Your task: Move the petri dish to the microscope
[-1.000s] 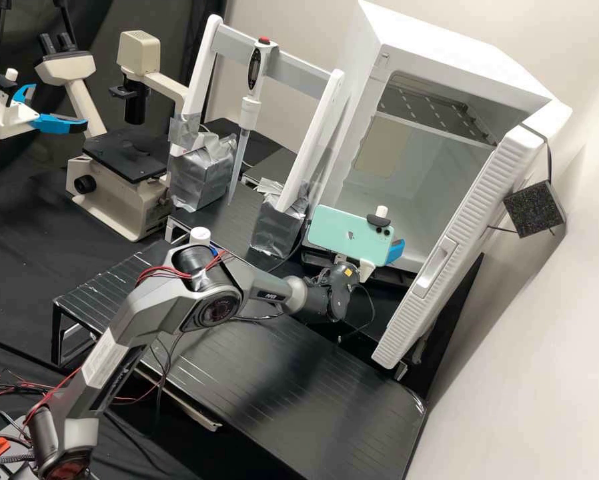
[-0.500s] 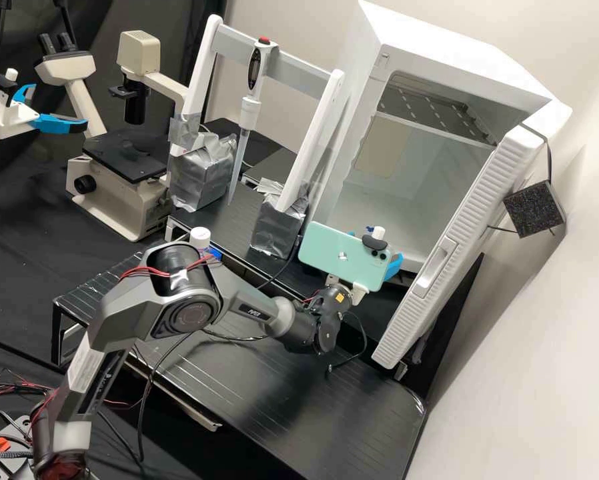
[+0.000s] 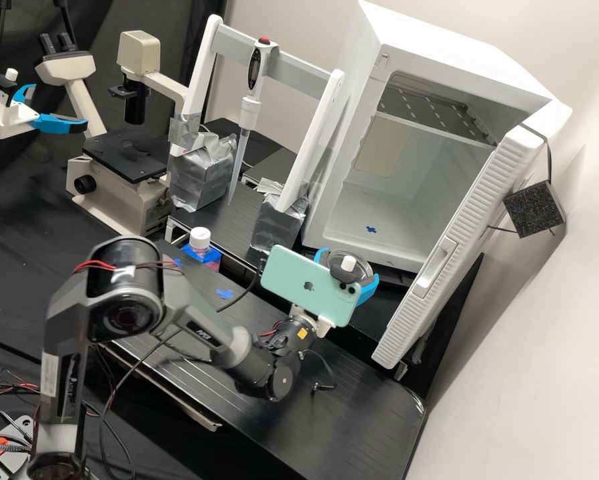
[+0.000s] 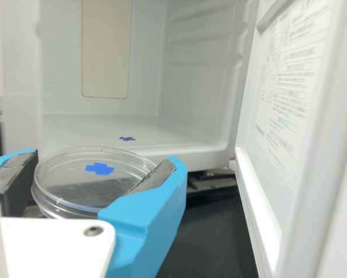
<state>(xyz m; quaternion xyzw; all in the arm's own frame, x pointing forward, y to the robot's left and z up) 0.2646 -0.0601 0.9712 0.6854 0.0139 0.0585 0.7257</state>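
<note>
My gripper is in front of the open incubator, its blue fingers shut on the sides of the clear round petri dish. From the wrist view, the gripper has one dark pad against each side of the petri dish, which lies about level and bears a blue mark. The phone mounted on the arm hides part of the dish in the high view. At the far left back stands the beige microscope with its flat black stage.
The white incubator has its door swung open on the right, with a blue cross on its floor. Between incubator and microscope stand a pipette on a white frame and a white-capped bottle. A second arm's gripper is at far left.
The arm has drawn back from the incubator toward the front left, bringing the petri dish out with it. The incubator floor's blue cross and the bench marks have come into sight.
</note>
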